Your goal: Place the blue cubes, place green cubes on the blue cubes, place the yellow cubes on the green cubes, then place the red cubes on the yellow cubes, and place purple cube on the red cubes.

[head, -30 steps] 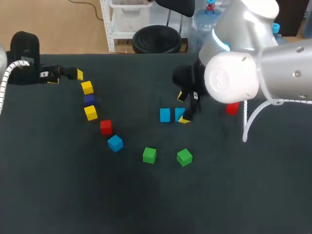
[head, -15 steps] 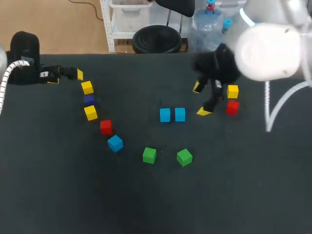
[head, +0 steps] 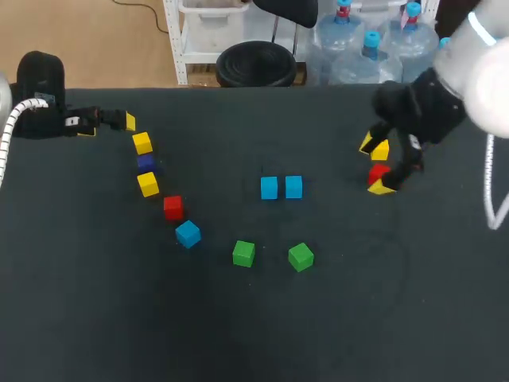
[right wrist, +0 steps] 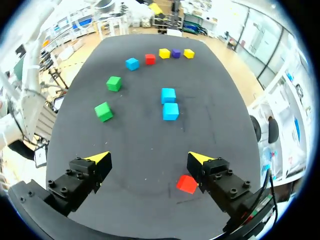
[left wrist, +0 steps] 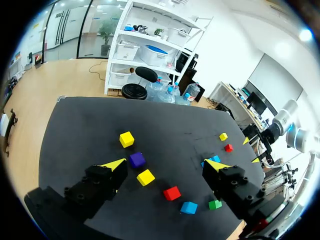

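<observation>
Blue cubes [head: 270, 188] sit paired; the right hand [head: 374, 165], released and empty, hangs over a red cube [head: 377, 172] and could knock it astray.

Centre: cube pair [head: 270, 188]; left: cube row [head: 147, 184]; in front: two cubes [head: 244, 254].

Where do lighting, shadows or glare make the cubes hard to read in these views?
Head view: even light, faint shadows; the purple cube nearly merges with the dark table; the right arm shows bright glare. Left wrist view: the purple cube reads clearly. Right wrist view: no glare on the red cube.
</observation>
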